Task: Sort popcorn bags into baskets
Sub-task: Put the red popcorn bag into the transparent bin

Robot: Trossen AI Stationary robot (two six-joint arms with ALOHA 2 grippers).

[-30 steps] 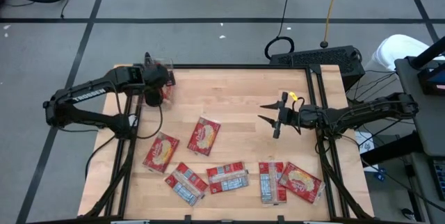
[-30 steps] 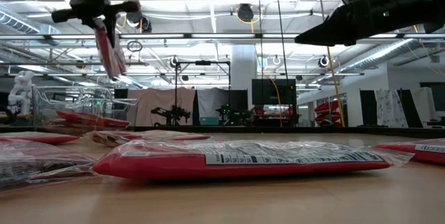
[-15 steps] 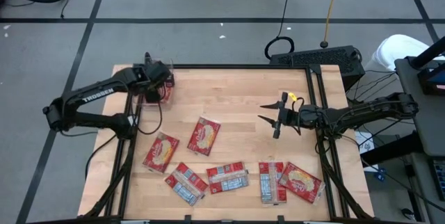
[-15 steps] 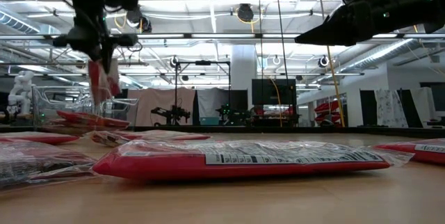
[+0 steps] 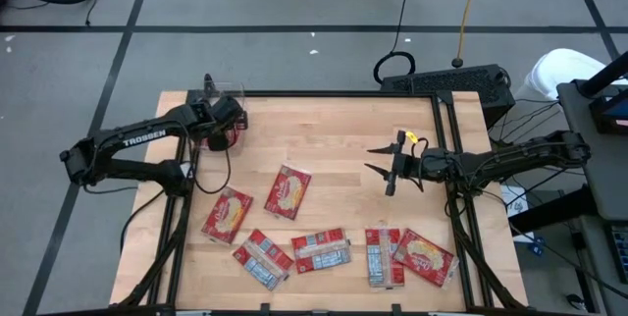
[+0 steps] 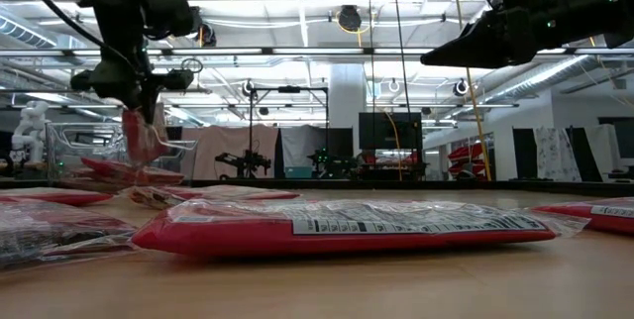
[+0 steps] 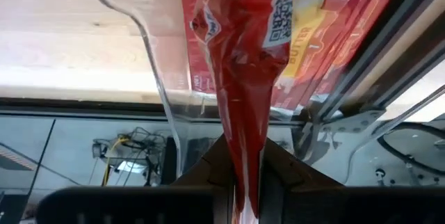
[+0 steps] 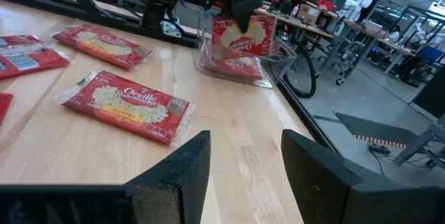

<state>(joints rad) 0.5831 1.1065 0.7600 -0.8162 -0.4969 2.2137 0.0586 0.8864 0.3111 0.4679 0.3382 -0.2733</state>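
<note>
Light wooden table (image 5: 343,149): clear basket (image 5: 228,120) far left corner; six red popcorn bags (image 5: 320,249) along near edge.

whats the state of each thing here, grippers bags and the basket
left gripper: shut on the held bag, over the basket at the table's far left corner
held bag: hanging upright, lower end inside the basket
basket: upright, open-topped, already holding bags lying flat
right gripper: open, empty, hovering above bare table
six loose bags: lying flat on the table, near side, some picture up, some label up
</note>
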